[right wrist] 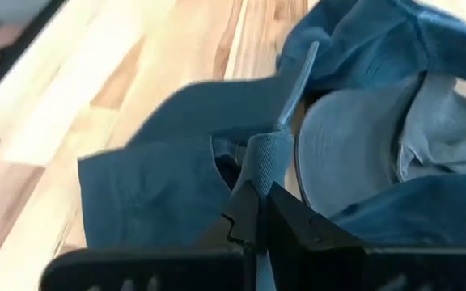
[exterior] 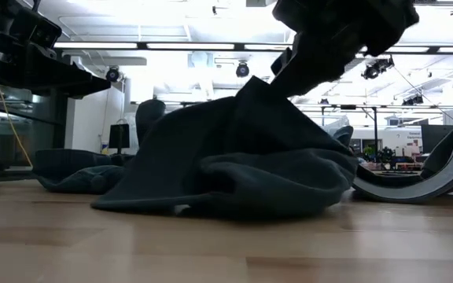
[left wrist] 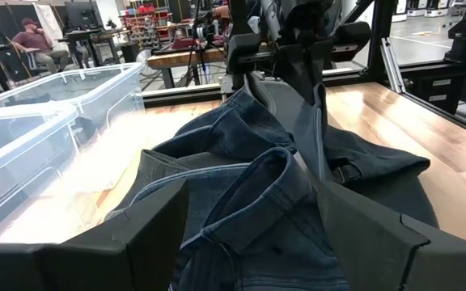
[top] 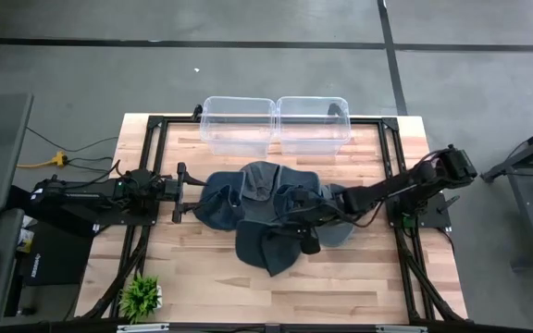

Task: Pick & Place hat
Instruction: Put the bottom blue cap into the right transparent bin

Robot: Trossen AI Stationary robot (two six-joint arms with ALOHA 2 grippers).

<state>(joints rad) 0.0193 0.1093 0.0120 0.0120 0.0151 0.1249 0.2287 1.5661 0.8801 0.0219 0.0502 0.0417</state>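
Observation:
A pile of blue denim hats (top: pixel 248 194) lies in the middle of the table. My right gripper (top: pixel 299 225) reaches in from the table's right and is shut on the darkest hat (top: pixel 266 248) at the pile's near side. In the low view that hat (exterior: pixel 234 165) is drawn up into a peak under the gripper (exterior: pixel 289 71), with its lower edge on the table. My left gripper (top: pixel 181 191) waits open at the pile's left edge, fingers (left wrist: pixel 160 222) level and apart, touching nothing. A paler hat (right wrist: pixel 346 145) lies just beyond the held one. My right gripper pinches a raised fold of the dark hat's cloth (right wrist: pixel 267 153) between its two shut fingers. It comes slanting down from the table's right. The cloth rises taut to the fingers (exterior: pixel 262 86) and spreads below them, the rest of the hat lying on the table.
Two clear plastic bins (top: pixel 239 125) (top: pixel 313 125) stand side by side at the table's far edge, behind the pile. A small green plant (top: pixel 140 296) sits at the near left corner. Bare wood (top: pixel 359 277) lies toward the near edge. A person sits in the room beyond (left wrist: pixel 35 40).

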